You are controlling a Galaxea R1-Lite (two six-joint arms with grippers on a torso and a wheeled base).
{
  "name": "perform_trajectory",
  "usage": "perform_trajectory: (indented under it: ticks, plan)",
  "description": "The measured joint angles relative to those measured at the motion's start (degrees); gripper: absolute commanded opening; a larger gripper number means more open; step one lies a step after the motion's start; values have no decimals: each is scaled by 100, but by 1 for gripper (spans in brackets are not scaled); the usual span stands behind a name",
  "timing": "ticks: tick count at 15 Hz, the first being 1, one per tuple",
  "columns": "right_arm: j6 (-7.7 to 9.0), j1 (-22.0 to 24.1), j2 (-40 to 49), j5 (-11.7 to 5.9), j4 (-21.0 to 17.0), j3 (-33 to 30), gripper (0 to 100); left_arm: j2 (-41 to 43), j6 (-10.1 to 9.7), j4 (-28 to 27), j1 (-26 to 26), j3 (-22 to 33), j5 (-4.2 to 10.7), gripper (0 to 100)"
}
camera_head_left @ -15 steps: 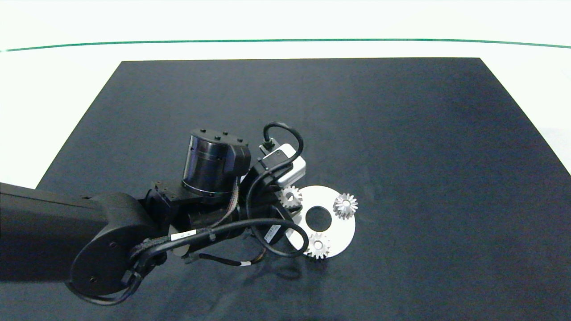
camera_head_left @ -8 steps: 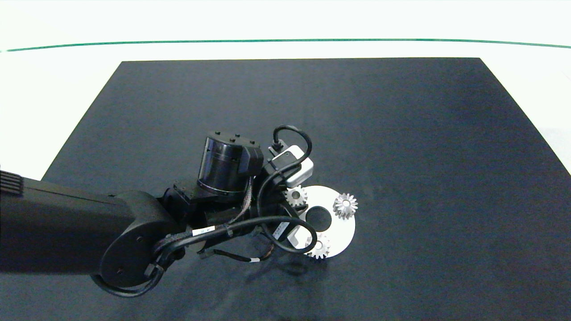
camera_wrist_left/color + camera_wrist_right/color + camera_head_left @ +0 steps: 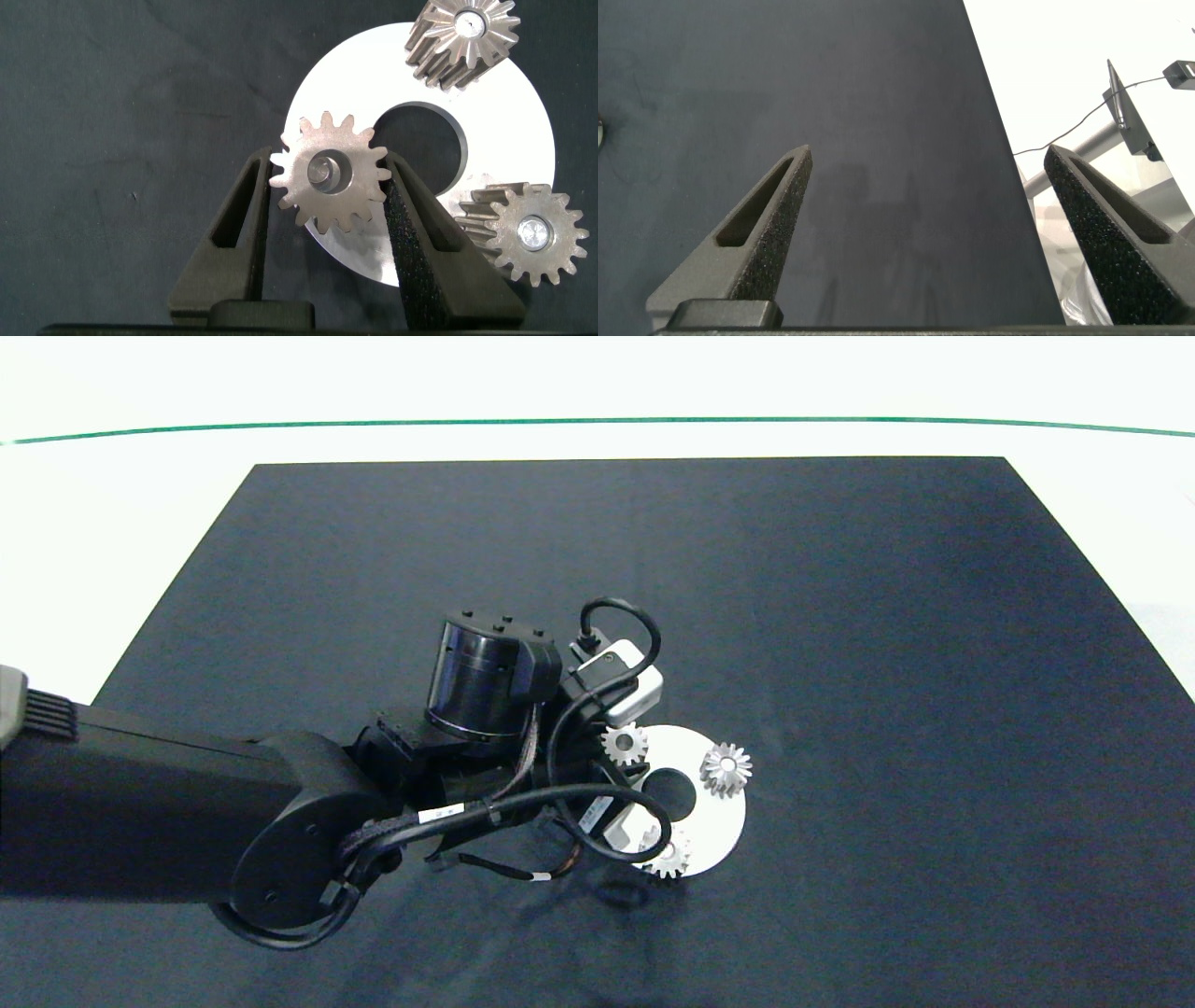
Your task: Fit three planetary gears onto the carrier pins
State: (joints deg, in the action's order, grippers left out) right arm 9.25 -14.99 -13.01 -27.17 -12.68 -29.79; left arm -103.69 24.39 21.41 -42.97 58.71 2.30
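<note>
The white carrier disc (image 3: 719, 817) (image 3: 509, 121) lies on the black mat, right of my left arm (image 3: 280, 821). My left gripper (image 3: 332, 166) is shut on one planetary gear (image 3: 348, 201) (image 3: 625, 744) at the disc's rim, both pads touching its teeth. A carrier pin's end (image 3: 324, 171) shows in that gear's centre hole. The two other planetary gears (image 3: 462, 37) (image 3: 528, 233) sit on their pins; in the head view they are at the disc's right (image 3: 725, 769) and near side (image 3: 667, 854). My right gripper (image 3: 943, 187) hangs open over bare mat, outside the head view.
The black mat (image 3: 840, 616) covers most of the white table (image 3: 112, 523), with a green line (image 3: 597, 420) along the far side. The right wrist view shows the mat's edge and a metal stand with a cable (image 3: 1130, 112) beyond it.
My left arm has pushed to the right, keeping its gear at the disc's left rim. The other two gears stayed put.
</note>
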Motion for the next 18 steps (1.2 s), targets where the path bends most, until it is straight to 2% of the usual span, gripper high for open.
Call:
perform_trajectory:
  ticks: [18]
  plan:
    - [0,0,-9,-2,4,-13,100,-20,-11,-11,-41,96,-5,13]
